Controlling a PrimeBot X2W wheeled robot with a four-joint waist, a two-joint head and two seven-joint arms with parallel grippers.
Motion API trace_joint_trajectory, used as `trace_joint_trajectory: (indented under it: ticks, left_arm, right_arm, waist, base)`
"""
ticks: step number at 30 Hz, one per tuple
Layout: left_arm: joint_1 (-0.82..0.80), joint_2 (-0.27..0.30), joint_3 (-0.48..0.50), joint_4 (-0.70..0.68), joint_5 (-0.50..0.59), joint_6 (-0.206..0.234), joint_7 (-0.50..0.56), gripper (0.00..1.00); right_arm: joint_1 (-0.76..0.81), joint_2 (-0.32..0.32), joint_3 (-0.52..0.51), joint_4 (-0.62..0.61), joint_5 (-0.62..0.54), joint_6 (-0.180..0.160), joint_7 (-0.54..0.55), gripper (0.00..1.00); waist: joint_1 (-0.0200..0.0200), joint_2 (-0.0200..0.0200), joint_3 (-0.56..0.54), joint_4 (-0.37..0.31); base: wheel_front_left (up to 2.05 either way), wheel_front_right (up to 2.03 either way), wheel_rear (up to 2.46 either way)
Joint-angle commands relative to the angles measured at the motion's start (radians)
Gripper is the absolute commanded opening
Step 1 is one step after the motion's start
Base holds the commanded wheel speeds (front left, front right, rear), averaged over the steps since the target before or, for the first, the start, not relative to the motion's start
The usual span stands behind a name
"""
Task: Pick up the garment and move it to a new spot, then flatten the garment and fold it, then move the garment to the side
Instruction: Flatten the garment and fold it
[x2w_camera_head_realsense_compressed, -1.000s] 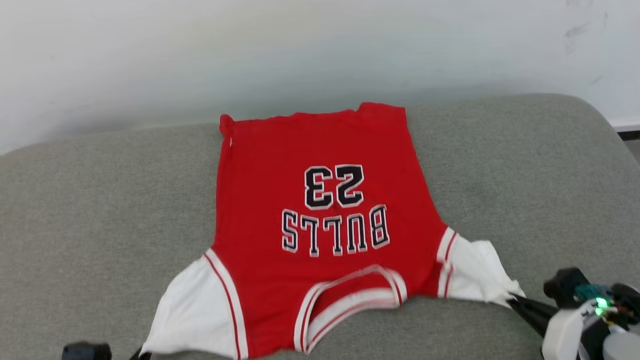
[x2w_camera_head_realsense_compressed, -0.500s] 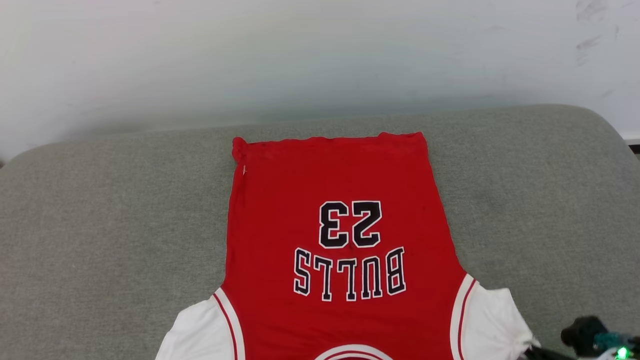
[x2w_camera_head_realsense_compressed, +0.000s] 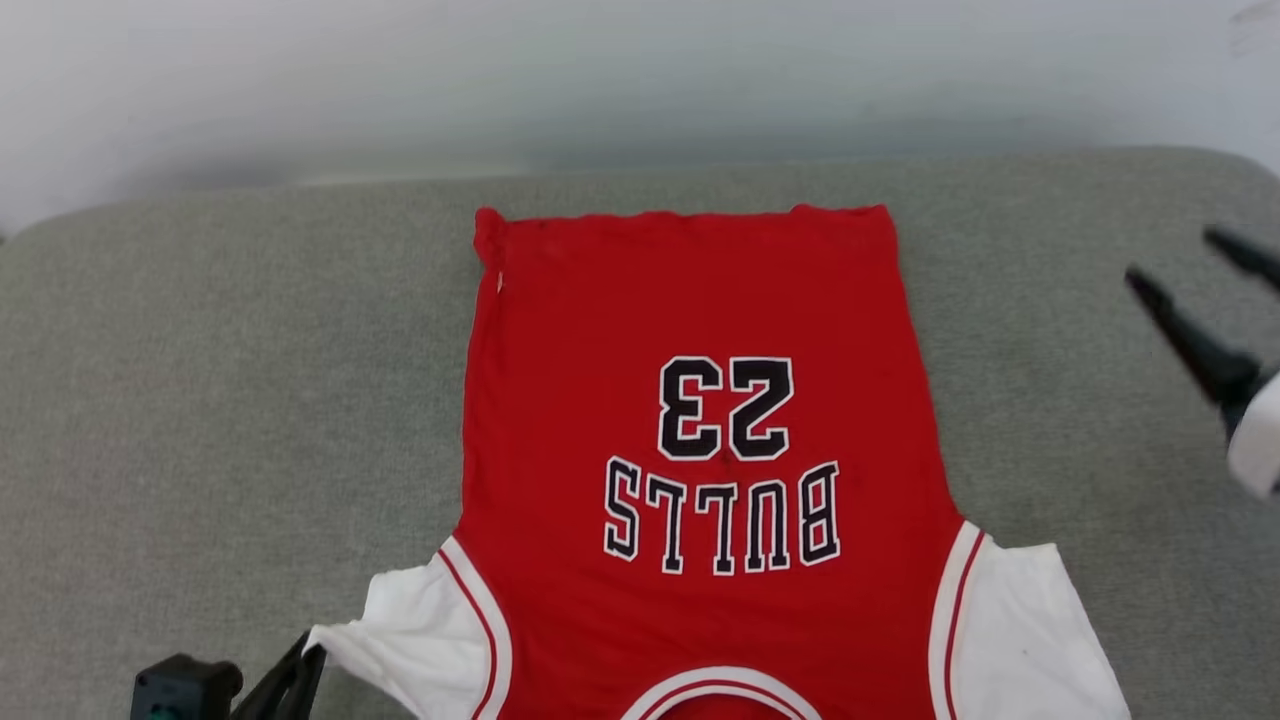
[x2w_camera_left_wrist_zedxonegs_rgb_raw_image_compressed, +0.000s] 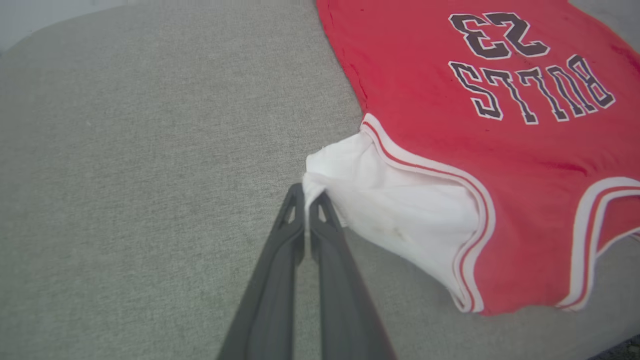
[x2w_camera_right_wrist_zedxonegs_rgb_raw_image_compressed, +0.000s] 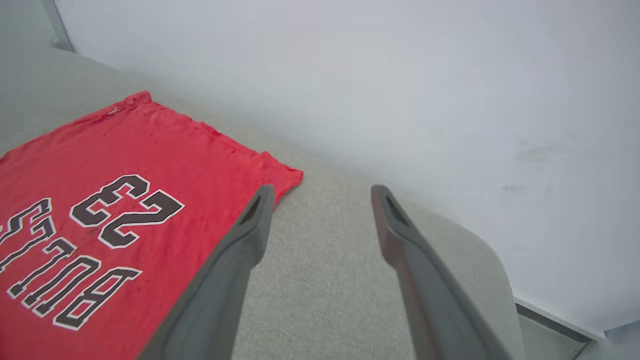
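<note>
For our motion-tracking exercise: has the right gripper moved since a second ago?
Yes: the right gripper left the garment sleeve, heading toward the wall.

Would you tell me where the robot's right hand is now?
In the head view the right hand hovers open at the right edge, above the grey cushion, right of the red jersey and apart from it.

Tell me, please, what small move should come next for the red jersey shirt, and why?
Probably keep the left gripper shut and draw it outward to spread the sleeve flat: it pinches the bunched tip of the white sleeve, while the red soft-fabric jersey shirt lies spread on the grey cushion and the right gripper hangs open, clear of it.
</note>
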Motion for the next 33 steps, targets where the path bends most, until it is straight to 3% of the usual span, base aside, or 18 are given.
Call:
trace_joint_trajectory:
  ticks: [1,4,8,14,22,33]
  left_arm:
    - [-0.025,0.000,0.003,-0.018,0.015,0.007,0.005,0.00]
    - [-0.064,0.001,0.003,-0.048,0.040,0.013,0.013,0.00]
    - [-0.112,-0.007,-0.003,-0.076,0.080,0.012,0.021,0.00]
    - [-0.181,-0.033,-0.005,-0.108,0.121,0.006,0.027,0.00]
    - [-0.272,-0.077,-0.010,-0.149,0.185,-0.006,0.018,0.00]
    - [-0.333,-0.132,-0.012,-0.158,0.233,-0.027,0.005,0.00]
  right_arm:
    - [-0.052,0.013,-0.031,-0.019,-0.008,-0.001,0.039,1.00]
    - [-0.163,0.024,-0.073,-0.041,-0.016,-0.001,0.158,1.00]
    - [-0.326,0.028,-0.054,-0.020,0.014,-0.001,0.382,1.00]
    - [-0.548,0.058,-0.024,0.092,0.117,-0.001,0.767,1.00]
    - [-0.740,0.087,-0.016,0.225,0.104,-0.001,1.180,1.00]
    - [-0.711,0.152,-0.102,0.284,0.016,-0.001,1.300,1.00]
  waist:
    - [-0.0001,-0.0001,0.050,0.031]
    - [-0.0001,-0.0001,0.106,0.062]
    - [-0.0001,-0.0001,0.179,0.105]
    - [-0.0001,-0.0001,0.282,0.164]
    - [-0.0001,-0.0001,0.425,0.239]
    - [-0.0001,-0.0001,0.541,0.312]
  base:
    - [0.00,0.00,0.00]
    - [0.00,0.00,0.00]
    - [0.00,0.00,0.00]
    - [0.00,0.00,0.00]
    - [0.00,0.00,0.00]
    - [0.00,0.00,0.00]
